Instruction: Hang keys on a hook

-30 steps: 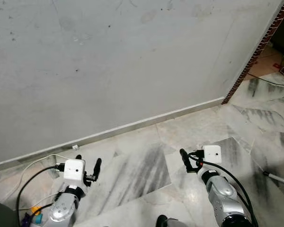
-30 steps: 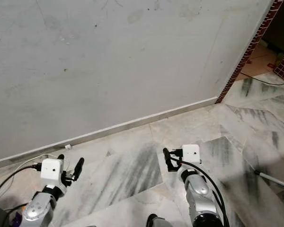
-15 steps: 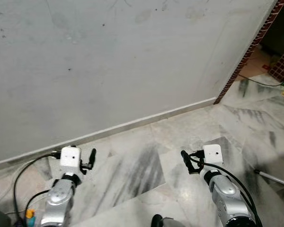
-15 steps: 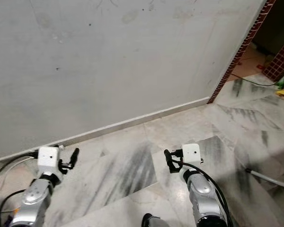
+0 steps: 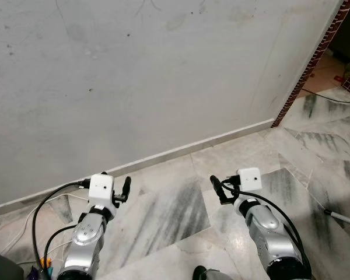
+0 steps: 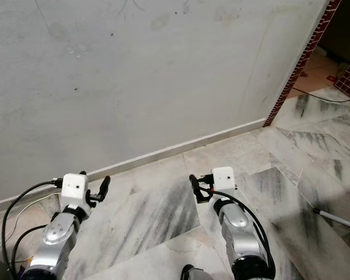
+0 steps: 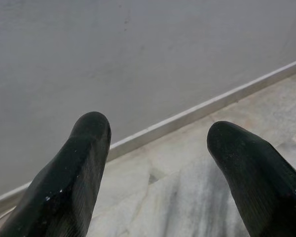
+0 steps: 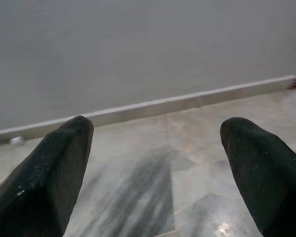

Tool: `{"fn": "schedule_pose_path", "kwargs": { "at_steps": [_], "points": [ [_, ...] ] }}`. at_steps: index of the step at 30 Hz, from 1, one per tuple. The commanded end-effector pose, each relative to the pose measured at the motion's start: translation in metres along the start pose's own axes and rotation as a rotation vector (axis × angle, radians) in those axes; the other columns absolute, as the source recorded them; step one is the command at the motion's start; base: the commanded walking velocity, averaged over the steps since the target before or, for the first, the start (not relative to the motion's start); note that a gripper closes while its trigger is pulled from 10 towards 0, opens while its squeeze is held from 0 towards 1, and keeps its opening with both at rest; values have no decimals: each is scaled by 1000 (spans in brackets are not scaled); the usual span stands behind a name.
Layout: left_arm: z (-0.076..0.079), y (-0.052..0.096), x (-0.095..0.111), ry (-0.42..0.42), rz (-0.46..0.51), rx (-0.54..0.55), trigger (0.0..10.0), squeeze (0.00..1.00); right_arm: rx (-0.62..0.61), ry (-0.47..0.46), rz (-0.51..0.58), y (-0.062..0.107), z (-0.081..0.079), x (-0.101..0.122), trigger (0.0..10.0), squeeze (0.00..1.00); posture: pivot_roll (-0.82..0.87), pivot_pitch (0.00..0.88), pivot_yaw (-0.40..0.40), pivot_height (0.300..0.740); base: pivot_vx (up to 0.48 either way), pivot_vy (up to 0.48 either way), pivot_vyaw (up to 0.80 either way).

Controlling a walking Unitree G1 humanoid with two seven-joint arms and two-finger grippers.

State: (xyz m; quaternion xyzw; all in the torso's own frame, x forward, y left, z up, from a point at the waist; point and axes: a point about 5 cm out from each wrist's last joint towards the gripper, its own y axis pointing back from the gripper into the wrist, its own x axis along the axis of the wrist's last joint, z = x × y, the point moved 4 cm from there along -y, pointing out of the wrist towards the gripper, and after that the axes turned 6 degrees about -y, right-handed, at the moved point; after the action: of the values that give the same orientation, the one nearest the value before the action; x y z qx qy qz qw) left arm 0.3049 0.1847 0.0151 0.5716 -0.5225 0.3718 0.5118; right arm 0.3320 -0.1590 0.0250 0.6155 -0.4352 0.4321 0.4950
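While both arms reach forward, left pincer [image 7: 155, 143] and right pincer [image 8: 155, 143] gape.

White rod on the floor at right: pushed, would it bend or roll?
Probably stiff: the thin white rod lies straight. It may well roll or skid, since the glossy marble floor looks smooth. Weight unclear; the frame cuts it off.

left gripper [image 7: 158, 131]: jaws apart | right gripper [image 8: 155, 129]: jaws apart | both face grey wall [image 5: 163, 76] (scuffed)
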Motion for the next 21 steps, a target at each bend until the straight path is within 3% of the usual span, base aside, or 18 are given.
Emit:
{"fn": "schedule_pose_path", "kwargs": {
  "at_steps": [1, 7, 9, 17, 21],
  "points": [
    [-1, 3, 2, -23, 14, 4, 10000, 0, -52, -23, 22, 3, 8, 3, 10000, 0, 31, 124, -10, 740, 0, 0, 0],
    [-3, 9, 1, -6, 19, 40, 10000, 0, -97, -25, 23, 14, 16, 0, 10000, 0, 18, 141, -24, 740, 0, 0, 0],
    [9, 11, -1, 10, 18, 12, 10000, 0, -103, -13, 1, 18, 19, -3, 10000, 0, 4, 144, -32, 740, 0, 0, 0],
    [24, 7, 8, 15, 35, -30, 10000, 0, -72, 4, 9, 12, 9, 2, 10000, 0, -10, 149, -23, 740, 0, 0, -753],
    [25, 6, 7, 16, 29, -40, 10000, 0, -54, 6, 26, 10, 2, 9, 10000, 0, -15, 150, -19, 740, 0, 0, -116]
  ]
}}
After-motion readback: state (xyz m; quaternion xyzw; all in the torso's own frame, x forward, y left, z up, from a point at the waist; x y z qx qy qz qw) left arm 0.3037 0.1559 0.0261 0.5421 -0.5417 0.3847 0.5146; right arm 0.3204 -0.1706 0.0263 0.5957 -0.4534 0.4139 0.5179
